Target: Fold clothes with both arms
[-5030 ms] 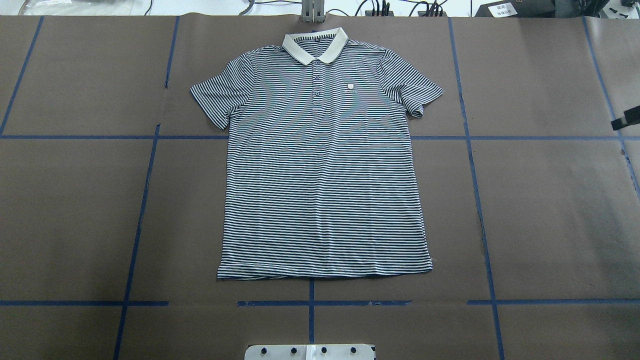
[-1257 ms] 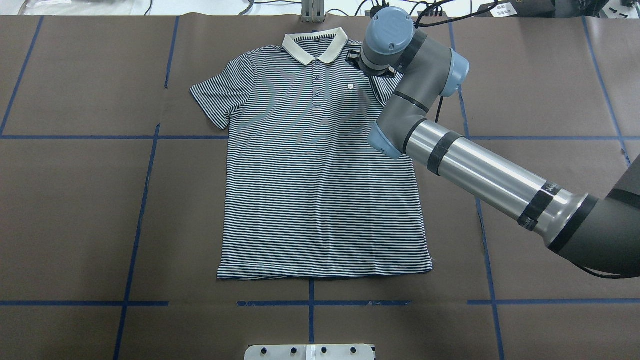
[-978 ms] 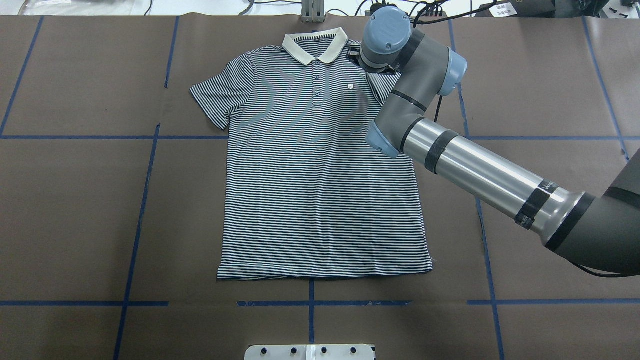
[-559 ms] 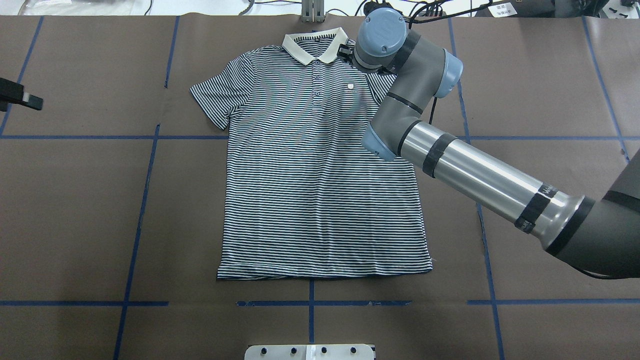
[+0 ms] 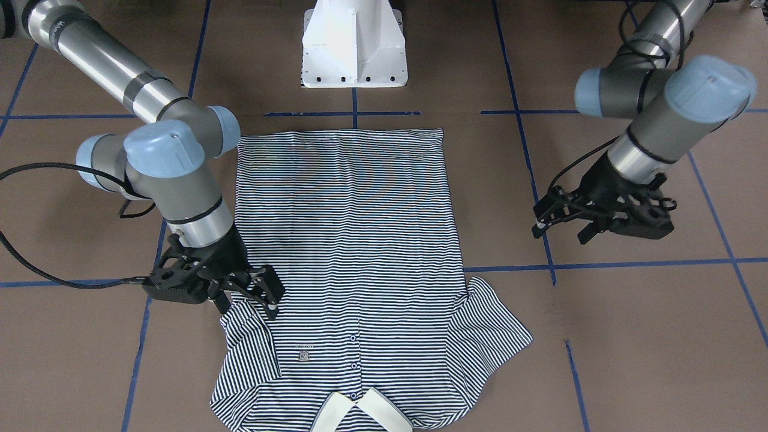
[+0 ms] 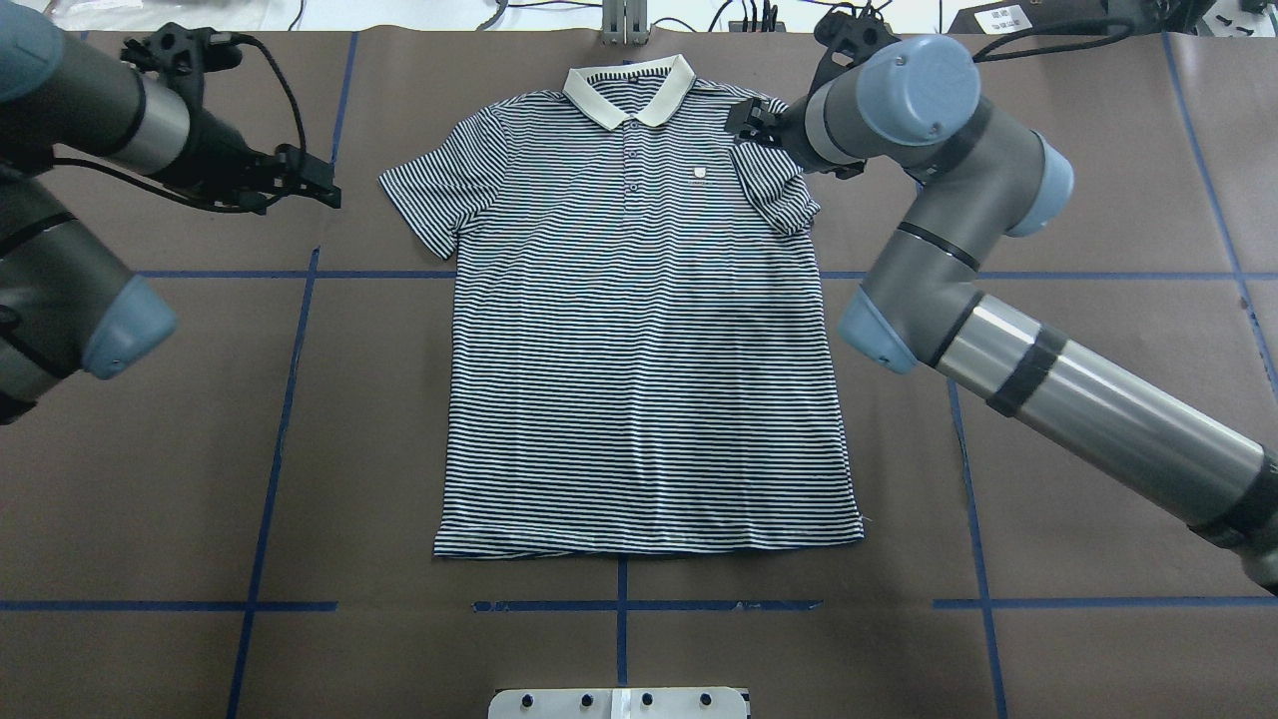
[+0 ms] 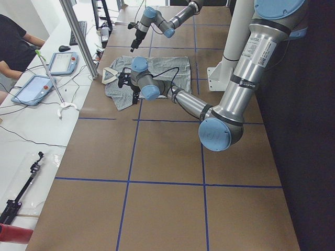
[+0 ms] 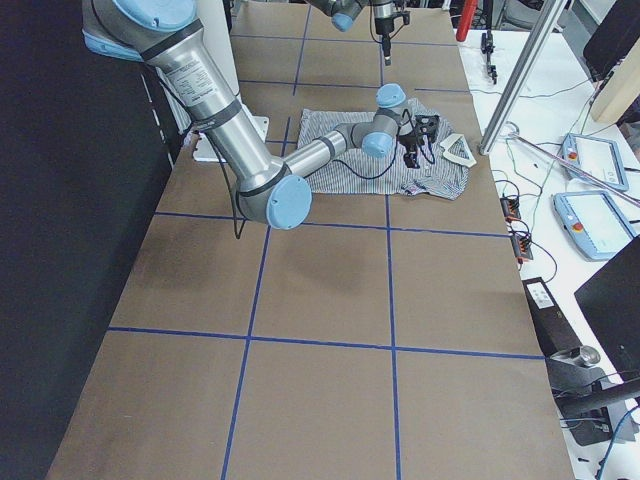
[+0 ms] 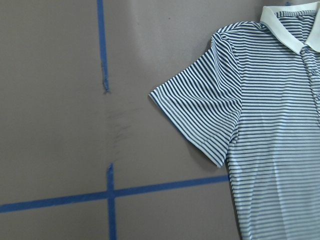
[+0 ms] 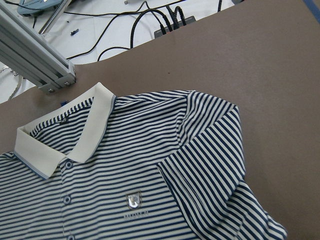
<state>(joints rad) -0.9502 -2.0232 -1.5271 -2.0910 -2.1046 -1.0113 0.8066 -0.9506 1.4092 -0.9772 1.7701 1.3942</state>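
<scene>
The polo shirt (image 6: pixel 639 350) lay flat on the table (image 6: pixel 150 479). First fold done: right sleeve (image 6: pixel 784 195) turned inward at my right pincer (image 5: pixel 275 300), which was wide open. My left pincer (image 6: pixel 331 194), wide, had approached the left sleeve (image 6: pixel 429 195).

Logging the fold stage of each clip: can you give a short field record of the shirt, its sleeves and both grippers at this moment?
garment: polo shirt, front up, flat on the table, collar at the side far from the robot
sleeve on robot's right: folded inward onto the chest
sleeve on robot's left: spread flat, unfolded
right gripper: low at the folded sleeve; open
left gripper: open, over bare table beside the unfolded sleeve, not touching it
body folds: none yet
</scene>
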